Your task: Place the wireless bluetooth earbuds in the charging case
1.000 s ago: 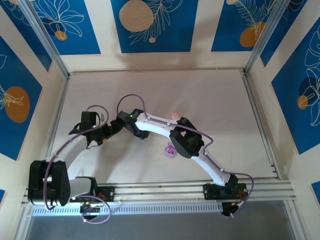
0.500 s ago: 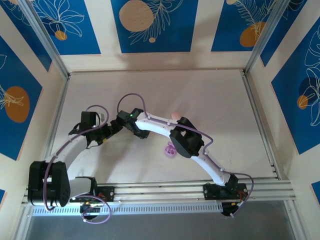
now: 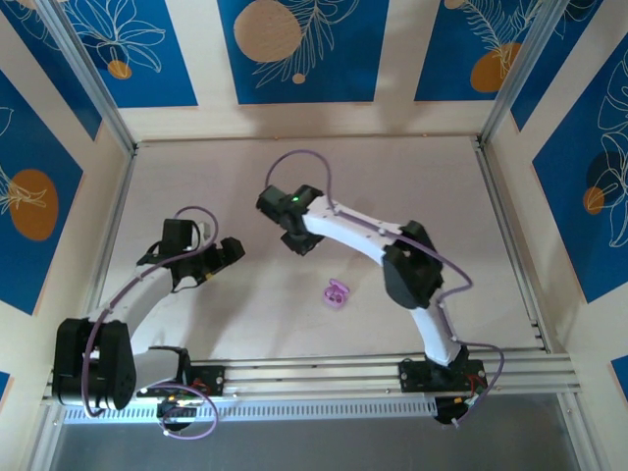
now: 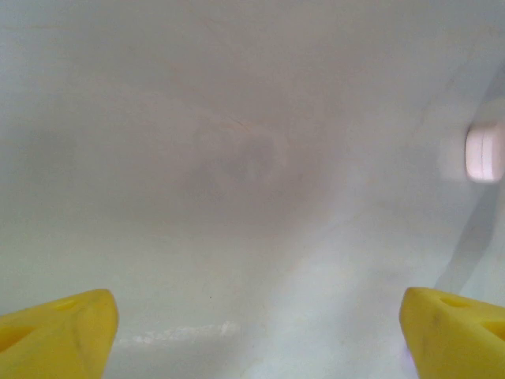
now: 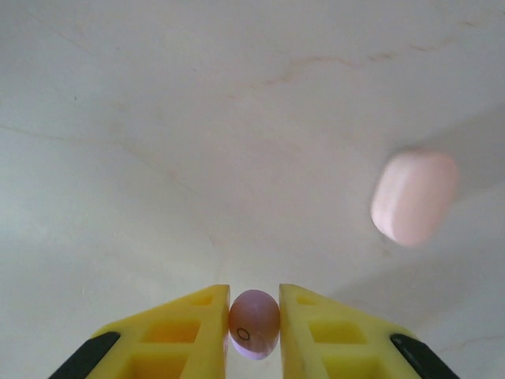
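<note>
Lifted up and away from the left hand, the right hand [image 5: 254, 294] now pinches a purple bud [image 5: 254, 324] over the desk [image 5: 158, 118], with a pink case [image 5: 414, 197] lying nearby; the left hand [image 4: 260, 316] gapes wide, holding nothing.

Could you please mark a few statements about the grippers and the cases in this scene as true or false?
1. The right gripper has its jaws shut on a small earbud. True.
2. The left gripper holds an earbud. False: its jaws stand open with nothing between them.
3. A purple case lies on the table, apart from both grippers. True.
4. The pink case sits between the right gripper's jaws. False: it lies on the table, off to one side of them.
</note>
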### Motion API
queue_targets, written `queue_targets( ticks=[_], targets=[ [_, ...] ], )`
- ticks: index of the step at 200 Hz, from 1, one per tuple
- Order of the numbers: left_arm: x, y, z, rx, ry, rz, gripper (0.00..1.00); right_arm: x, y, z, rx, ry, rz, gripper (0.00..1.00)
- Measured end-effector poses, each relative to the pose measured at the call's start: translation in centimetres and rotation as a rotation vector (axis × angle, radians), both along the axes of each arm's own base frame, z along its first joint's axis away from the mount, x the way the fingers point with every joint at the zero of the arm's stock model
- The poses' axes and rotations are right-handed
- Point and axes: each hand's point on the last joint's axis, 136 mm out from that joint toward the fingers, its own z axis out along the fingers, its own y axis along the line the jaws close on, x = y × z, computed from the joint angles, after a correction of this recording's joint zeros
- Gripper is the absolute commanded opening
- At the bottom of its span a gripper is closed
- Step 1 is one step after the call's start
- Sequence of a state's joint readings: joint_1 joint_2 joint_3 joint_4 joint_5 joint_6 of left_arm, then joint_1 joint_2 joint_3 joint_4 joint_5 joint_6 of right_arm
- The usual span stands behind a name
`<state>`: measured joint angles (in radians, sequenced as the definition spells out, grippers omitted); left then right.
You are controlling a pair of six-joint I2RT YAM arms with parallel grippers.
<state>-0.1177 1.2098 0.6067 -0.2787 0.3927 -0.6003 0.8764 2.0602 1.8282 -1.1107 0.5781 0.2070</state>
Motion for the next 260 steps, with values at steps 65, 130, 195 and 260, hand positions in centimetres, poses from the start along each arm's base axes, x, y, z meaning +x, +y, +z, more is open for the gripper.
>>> queue_targets(
  ticks=[65,130,195,260],
  targets=[
    [-3.6,-8.4,-1.5,-0.007,0.077,-0.25,0.27,-3.9,-6.8,1.6,0.185,0.096,-0.216,0.23],
    [-4.1,-16.6,-4.0,-0.066,0.131,-0.387,0.05,-6.6,-11.4,1.6,0.341,0.152,-0.373,0.23],
    [-2.5,-20.5,-4.3,-0.116,0.124,-0.419,0.0,-8.5,-13.9,1.7,0.455,0.169,-0.461,0.22],
    [-3.1,-22.2,-4.9,-0.123,0.141,-0.455,0.0,-9.3,-14.8,1.4,0.514,0.195,-0.505,0.22]
  ],
)
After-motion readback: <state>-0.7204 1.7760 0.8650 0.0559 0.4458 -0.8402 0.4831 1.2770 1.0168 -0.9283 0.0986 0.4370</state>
